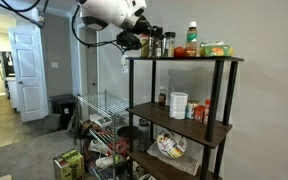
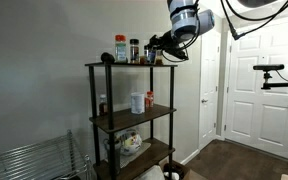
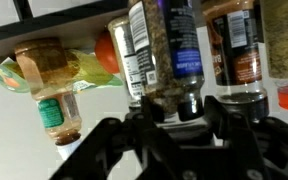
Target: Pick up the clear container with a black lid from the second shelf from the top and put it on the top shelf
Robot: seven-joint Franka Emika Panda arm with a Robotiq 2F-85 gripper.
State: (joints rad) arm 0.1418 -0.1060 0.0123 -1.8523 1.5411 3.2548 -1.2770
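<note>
The wrist view is upside down. My gripper is shut on the clear container with a black lid, a narrow jar with brownish spice and a blue label. It stands among other spice jars on the top shelf. In both exterior views the gripper is at the top shelf, level with the jars there. The second shelf from the top lies below it.
The top shelf also holds other spice jars, a green-labelled bottle and bagged produce. The second shelf holds a white tub, red-lidded jars and a small dark jar. A chrome wire rack stands beside the unit.
</note>
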